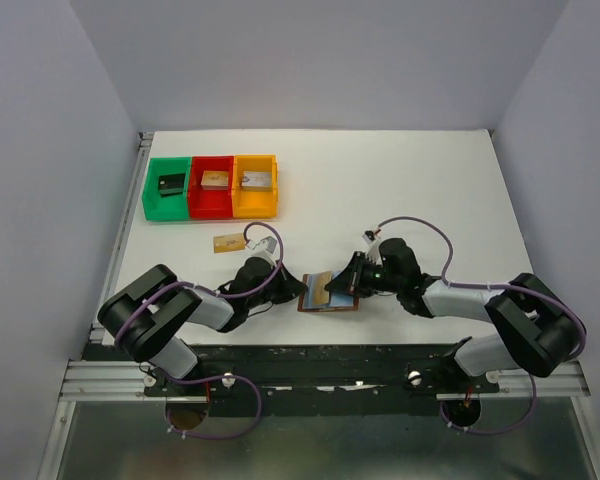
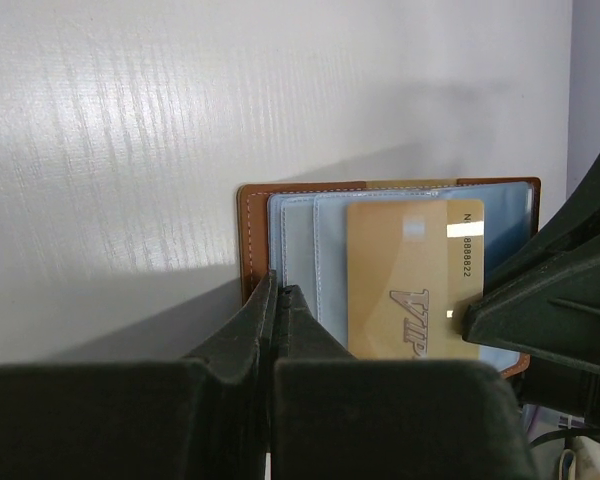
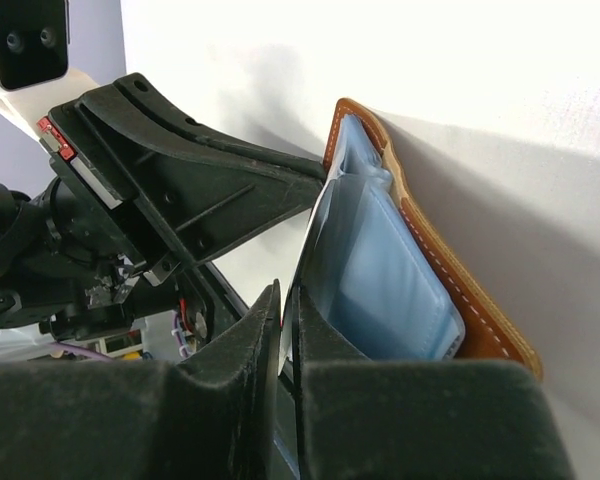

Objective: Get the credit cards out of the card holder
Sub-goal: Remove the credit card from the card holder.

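The card holder [image 1: 332, 304], a brown leather wallet, lies open near the table's front, between my two grippers. My left gripper [image 1: 300, 285] is shut on its left edge [image 2: 255, 230], where the brown leather meets the pale blue pockets. A tan-gold credit card [image 2: 405, 265] marked VIP sticks partly out of a pale blue pocket. My right gripper [image 1: 349, 280] is shut on this card's right side, and its fingertip [image 2: 500, 315] shows there. In the right wrist view the card [image 3: 315, 255] is edge-on between the fingers, beside the wallet [image 3: 465, 300]. A second tan-gold card [image 1: 227, 243] lies loose on the table.
Green [image 1: 150, 200], red [image 1: 212, 207] and orange [image 1: 255, 208] bins stand in a row at the back left, each with a small block inside. The table is white, with pale walls on three sides.
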`<action>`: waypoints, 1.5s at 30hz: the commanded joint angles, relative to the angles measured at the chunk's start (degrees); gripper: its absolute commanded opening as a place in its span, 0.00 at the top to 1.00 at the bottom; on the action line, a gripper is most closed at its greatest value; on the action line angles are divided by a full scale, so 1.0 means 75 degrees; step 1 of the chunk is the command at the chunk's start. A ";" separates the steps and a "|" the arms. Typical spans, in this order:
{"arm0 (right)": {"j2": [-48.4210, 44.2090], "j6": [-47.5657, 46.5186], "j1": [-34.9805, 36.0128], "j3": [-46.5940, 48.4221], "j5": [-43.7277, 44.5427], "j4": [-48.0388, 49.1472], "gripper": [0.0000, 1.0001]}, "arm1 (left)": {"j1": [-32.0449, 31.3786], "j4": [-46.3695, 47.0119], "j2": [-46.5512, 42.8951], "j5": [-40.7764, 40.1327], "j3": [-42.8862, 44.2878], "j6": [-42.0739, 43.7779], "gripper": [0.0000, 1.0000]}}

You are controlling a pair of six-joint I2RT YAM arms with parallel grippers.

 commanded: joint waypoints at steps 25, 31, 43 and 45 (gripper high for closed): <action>-0.1127 -0.1101 -0.0221 0.0530 0.0830 -0.2836 1.00 | -0.0017 -0.1236 -0.0437 0.0009 -0.0166 0.0272 1.00; -0.1619 -0.1628 -0.0245 0.0764 0.1381 -0.4114 1.00 | -0.0017 -0.1517 -0.0706 0.0021 0.0056 0.0377 1.00; -0.2663 -0.2414 -0.0245 0.1432 0.2119 -0.5779 1.00 | 0.0007 -0.2524 -0.1479 0.0102 0.1040 0.0752 0.65; -0.2838 -0.2519 -0.0245 0.1538 0.2178 -0.5919 1.00 | -0.0005 -0.2746 -0.1702 0.0161 0.1275 0.0822 0.50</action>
